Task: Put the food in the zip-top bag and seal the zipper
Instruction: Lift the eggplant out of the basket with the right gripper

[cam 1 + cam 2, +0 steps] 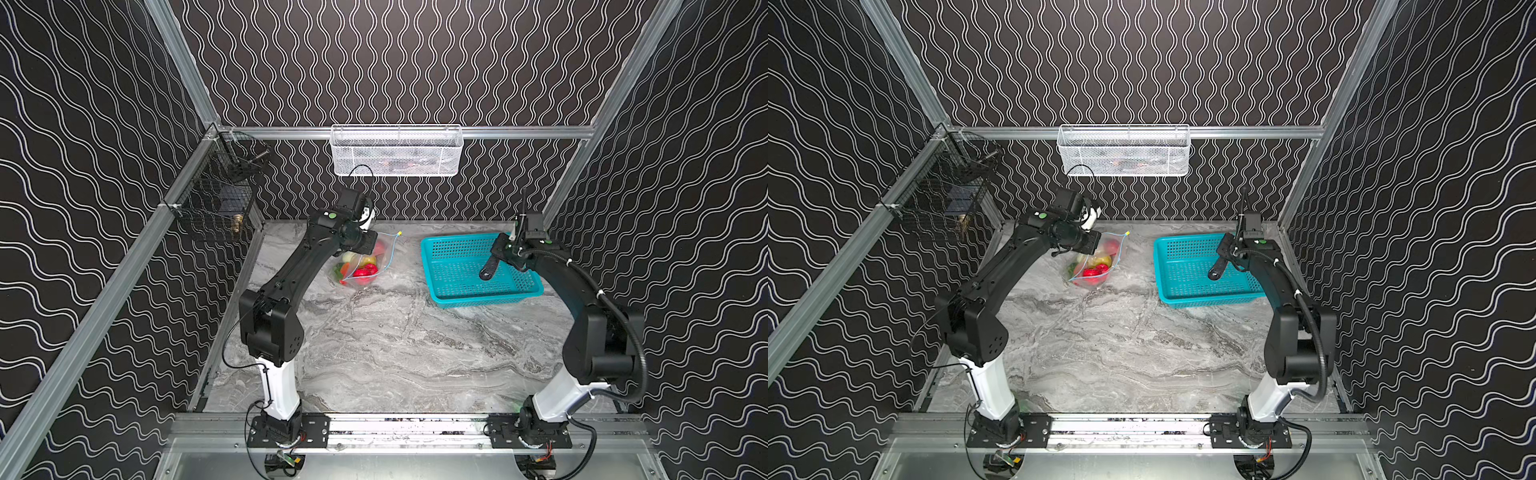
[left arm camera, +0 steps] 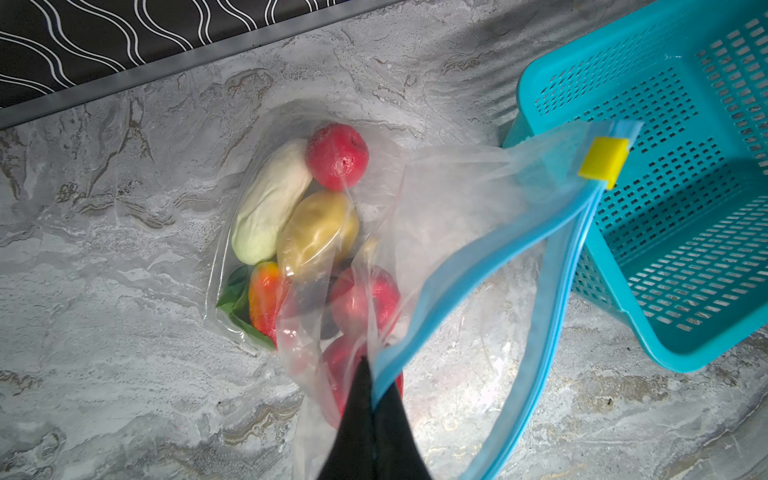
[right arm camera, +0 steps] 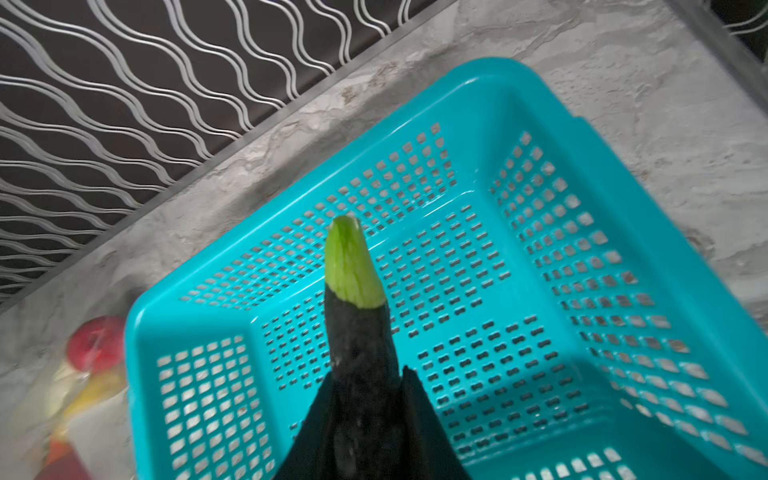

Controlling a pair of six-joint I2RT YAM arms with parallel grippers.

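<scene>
Plastic, clear and soft, the zip-top bag lies on the marbled tabletop near the back wall, on the left arm's side, with its mouth lifted. Through it show a white oblong vegetable, a yellow potato, red round fruits and an orange-red piece. The light-blue zipper is unsealed, its two strips parted in a loop, with the yellow slider at the far end. The left hand has its fingers together, clamped on the bag's mouth edge at the end opposite the slider, holding it up. Just beside the bag stands the teal perforated basket, which looks empty. Above it the right hand is clamped on a dark toy eggplant, green stem pointing away from the wrist.

The step in hand seems to be loading, probably of the last piece. The next move calls for carrying the eggplant across to the held-open mouth, lowering it in end first, and letting go only once it is past the blue strips. Sealing comes after that.
</scene>
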